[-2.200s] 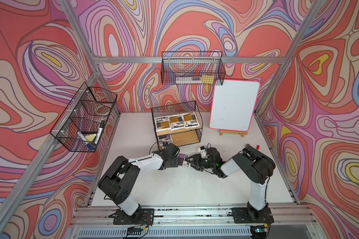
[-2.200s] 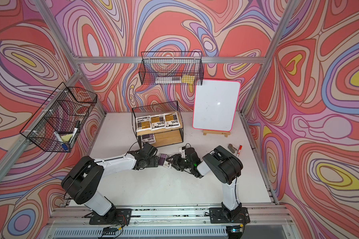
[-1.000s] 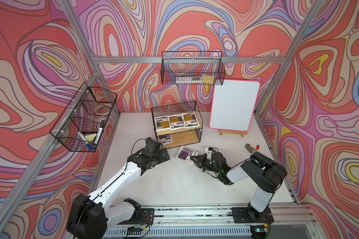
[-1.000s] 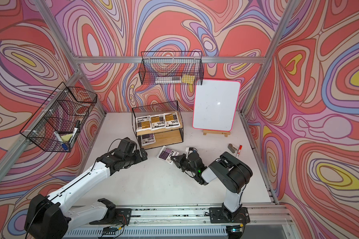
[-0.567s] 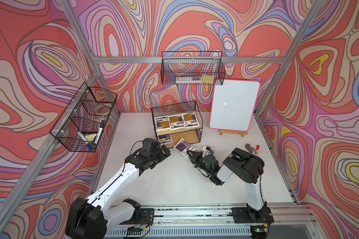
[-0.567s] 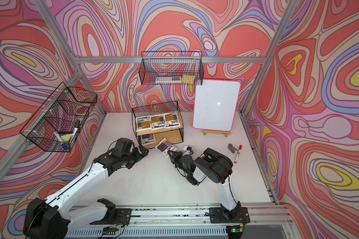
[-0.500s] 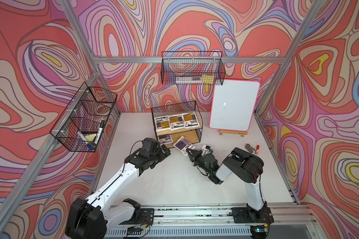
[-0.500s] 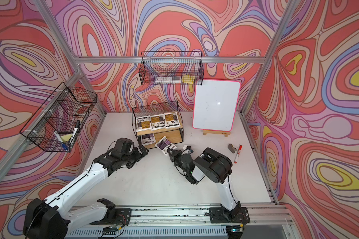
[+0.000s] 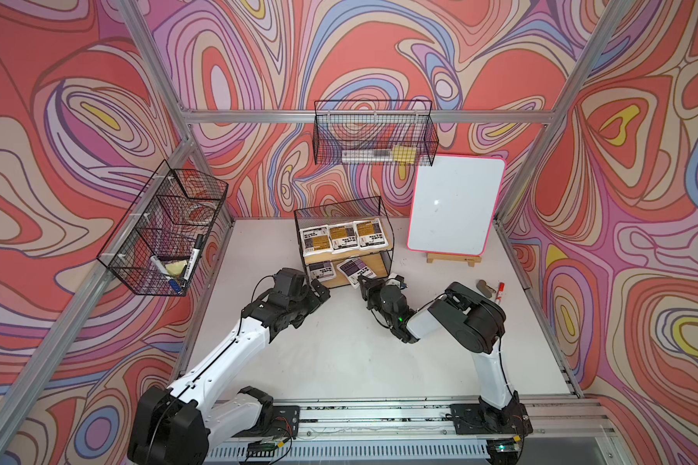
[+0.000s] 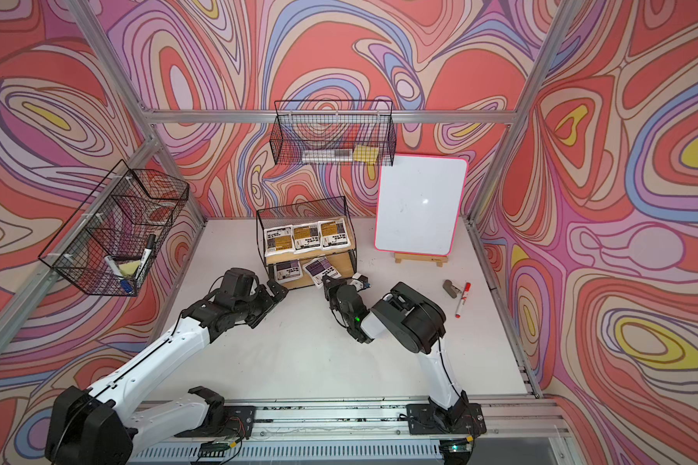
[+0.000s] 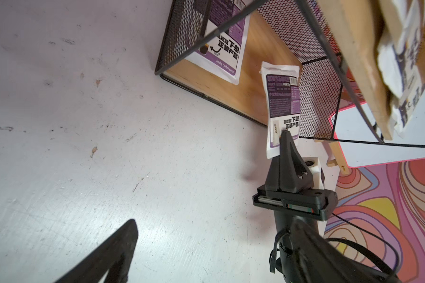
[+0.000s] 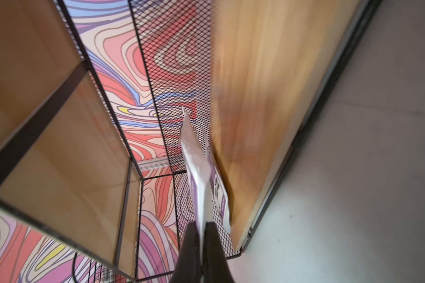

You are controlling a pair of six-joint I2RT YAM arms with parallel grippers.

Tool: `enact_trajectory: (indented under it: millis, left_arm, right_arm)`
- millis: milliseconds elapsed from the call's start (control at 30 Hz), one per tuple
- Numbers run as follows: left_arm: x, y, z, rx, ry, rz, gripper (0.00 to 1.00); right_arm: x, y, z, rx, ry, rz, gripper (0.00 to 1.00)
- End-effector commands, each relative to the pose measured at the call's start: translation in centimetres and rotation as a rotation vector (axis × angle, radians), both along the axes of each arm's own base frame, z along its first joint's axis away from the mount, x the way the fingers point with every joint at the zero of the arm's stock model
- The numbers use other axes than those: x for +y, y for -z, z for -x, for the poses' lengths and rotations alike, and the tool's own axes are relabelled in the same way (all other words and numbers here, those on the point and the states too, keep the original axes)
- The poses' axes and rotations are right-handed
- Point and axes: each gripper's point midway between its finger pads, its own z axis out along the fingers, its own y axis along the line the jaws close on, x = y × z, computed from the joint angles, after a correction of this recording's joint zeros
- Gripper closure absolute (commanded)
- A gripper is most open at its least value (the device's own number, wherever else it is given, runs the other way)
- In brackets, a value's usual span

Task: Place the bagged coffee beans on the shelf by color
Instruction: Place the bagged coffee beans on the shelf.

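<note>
On the white table (image 9: 339, 362), at mid-frame, the right gripper (image 9: 362, 280) is clamped on the end seam of a purple pouch (image 9: 351, 266), likely light and floppy, angled into the lower tier of the shelf (image 9: 375, 262); the left gripper (image 9: 319, 290) gapes empty.

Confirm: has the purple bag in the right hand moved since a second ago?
Yes. The purple bag, pinched by the right hand, went from the table up to the shelf, its far end now inside the lower tier.
</note>
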Motion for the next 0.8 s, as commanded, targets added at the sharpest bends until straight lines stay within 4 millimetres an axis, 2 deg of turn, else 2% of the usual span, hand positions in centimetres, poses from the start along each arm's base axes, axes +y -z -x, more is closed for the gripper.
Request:
enact_trajectory:
  millis: [0, 400, 767]
  left_arm:
    - [0.6, -0.4, 0.0, -0.023, -0.025, 0.005, 0.01]
    - [1.9, -0.9, 1.3, -0.016, -0.041, -0.033, 0.01]
    - [2.7, -1.8, 2.1, -0.029, -0.051, -0.057, 0.01]
  right_arm:
    - [-0.6, 2.3, -1.0, 0.067, 0.06, 0.053, 1.0]
    - [-0.3, 4.9, -4.3, 0.18, 0.161, 0.095, 1.0]
    - [0.8, 5.8, -6.3, 0.243, 0.202, 0.121, 1.0]
